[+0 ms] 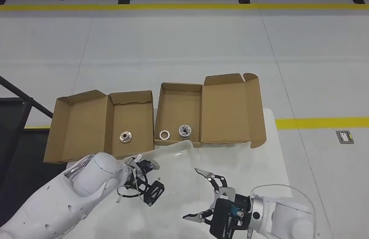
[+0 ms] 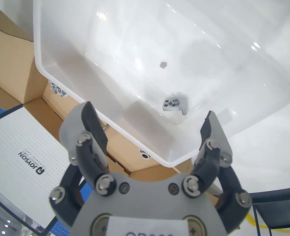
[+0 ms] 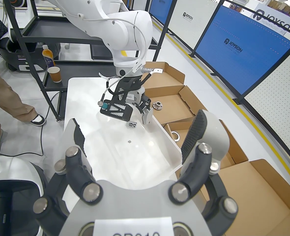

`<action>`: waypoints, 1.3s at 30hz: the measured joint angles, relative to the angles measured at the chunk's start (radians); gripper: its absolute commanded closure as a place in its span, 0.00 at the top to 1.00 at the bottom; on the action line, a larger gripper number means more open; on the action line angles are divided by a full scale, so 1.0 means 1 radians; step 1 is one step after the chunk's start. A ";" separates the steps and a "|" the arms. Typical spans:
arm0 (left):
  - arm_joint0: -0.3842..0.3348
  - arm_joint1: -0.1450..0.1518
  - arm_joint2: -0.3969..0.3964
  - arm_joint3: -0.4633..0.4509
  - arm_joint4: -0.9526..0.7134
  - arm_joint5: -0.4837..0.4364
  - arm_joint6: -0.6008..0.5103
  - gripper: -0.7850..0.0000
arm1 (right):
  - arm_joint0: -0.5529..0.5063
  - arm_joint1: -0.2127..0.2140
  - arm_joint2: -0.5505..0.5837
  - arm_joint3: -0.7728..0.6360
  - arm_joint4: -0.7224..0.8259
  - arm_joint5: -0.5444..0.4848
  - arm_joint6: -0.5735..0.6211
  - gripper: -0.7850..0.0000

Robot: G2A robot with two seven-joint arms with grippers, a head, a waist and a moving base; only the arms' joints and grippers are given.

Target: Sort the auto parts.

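left gripper [image 2: 148,114] jaws spread wide, nothing between em, hanging right over small grey metal block with holes [image 2: 173,104], which sits near corner of white plastic tray [image 2: 61,84]; tiny dark speck [image 2: 163,65] on tray floor further in

right gripper [image 3: 138,121] splayed too, empty, held high at tray's other end, facing left arm

right wrist view: left arm bent, wrist pointing down into tray

top view gets box contents: left brown cardboard box [image 1: 133,116] has flanged metal hub [image 1: 124,137]; right brown cardboard box [image 1: 178,110] has silver ring [image 1: 164,135] plus toothed gear-like part [image 1: 185,129]

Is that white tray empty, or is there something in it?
Not empty. A small grey metal block with holes lies in the white tray, and a tiny grey bit lies apart from it.
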 measured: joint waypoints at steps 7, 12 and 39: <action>-0.033 -0.001 0.035 0.086 0.151 0.131 0.149 1.00 | 0.022 0.007 -0.015 -0.007 0.007 0.058 0.002 1.00; -0.102 -0.021 0.099 0.165 0.287 0.203 0.343 1.00 | -0.013 0.017 0.012 -0.033 0.010 0.096 -0.001 1.00; -0.316 -0.266 0.381 0.524 0.729 0.371 0.638 1.00 | -0.081 0.061 0.033 -0.087 0.031 0.139 0.010 1.00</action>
